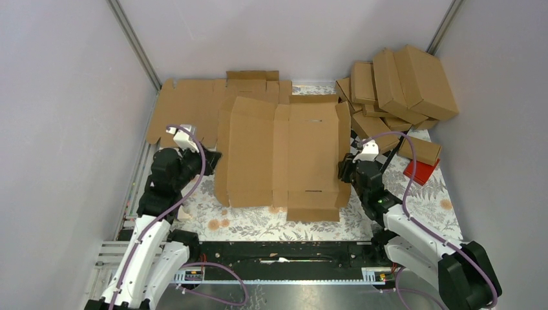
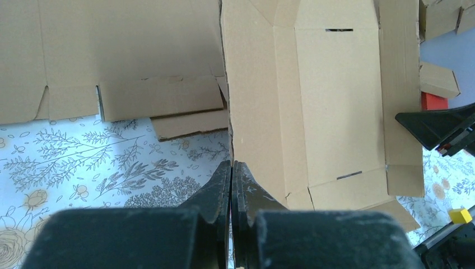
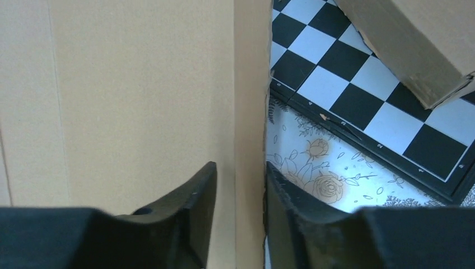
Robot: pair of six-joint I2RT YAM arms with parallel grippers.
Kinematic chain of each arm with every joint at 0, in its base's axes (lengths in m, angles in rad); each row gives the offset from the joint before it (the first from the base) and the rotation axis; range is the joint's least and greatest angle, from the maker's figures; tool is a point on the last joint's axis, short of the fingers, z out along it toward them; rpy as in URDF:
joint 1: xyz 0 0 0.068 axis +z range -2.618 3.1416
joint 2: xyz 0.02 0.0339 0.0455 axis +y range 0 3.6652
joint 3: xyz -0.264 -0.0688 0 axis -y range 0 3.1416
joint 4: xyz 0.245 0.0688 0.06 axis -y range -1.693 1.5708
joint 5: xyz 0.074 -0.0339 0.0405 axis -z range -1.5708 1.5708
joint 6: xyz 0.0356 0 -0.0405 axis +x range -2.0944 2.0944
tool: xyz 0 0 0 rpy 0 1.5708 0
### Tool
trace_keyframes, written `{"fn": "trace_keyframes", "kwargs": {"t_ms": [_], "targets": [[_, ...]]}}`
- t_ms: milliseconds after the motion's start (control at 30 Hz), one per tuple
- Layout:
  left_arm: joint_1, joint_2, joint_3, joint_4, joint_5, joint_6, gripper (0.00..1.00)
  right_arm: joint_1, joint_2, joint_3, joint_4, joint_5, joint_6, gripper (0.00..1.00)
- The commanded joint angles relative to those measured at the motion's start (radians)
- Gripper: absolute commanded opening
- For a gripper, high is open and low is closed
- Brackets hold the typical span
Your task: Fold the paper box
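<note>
Left gripper, pinched closed, touches the left edge of the one paper box mid-table; right gripper, narrowly parted, straddles its right flap. One flat blank lies behind; stacked cartons crowd far right.

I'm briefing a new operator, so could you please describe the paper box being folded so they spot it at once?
On the floral tablecloth, look at the centre. The paper box is the large brown cardboard sheet there with its side flaps raised. The other flat sheet lies behind it to the left, and the closed boxes are piled far right.
</note>
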Motion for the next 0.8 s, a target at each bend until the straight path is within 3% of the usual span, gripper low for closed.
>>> {"fn": "trace_keyframes", "kwargs": {"t_ms": [0, 167, 367, 500, 767], "targets": [[-0.005, -0.059, -0.016, 0.079, -0.001, 0.046, 0.0, 0.009, -0.007, 0.039, -0.022, -0.033, 0.045, 0.54], [-0.01, -0.113, -0.049, 0.1, -0.007, 0.041, 0.0, 0.009, -0.021, 0.176, -0.372, -0.077, 0.101, 0.79], [-0.013, -0.161, -0.067, 0.116, 0.019, 0.022, 0.0, 0.01, -0.005, 0.272, -0.654, -0.252, 0.175, 0.77], [-0.015, -0.165, -0.067, 0.117, 0.027, 0.008, 0.0, 0.074, 0.03, 0.356, -0.775, -0.276, 0.19, 0.78], [-0.016, -0.215, -0.088, 0.148, 0.006, -0.062, 0.0, 0.339, 0.232, 0.445, -0.743, -0.351, 0.283, 0.72]]}}
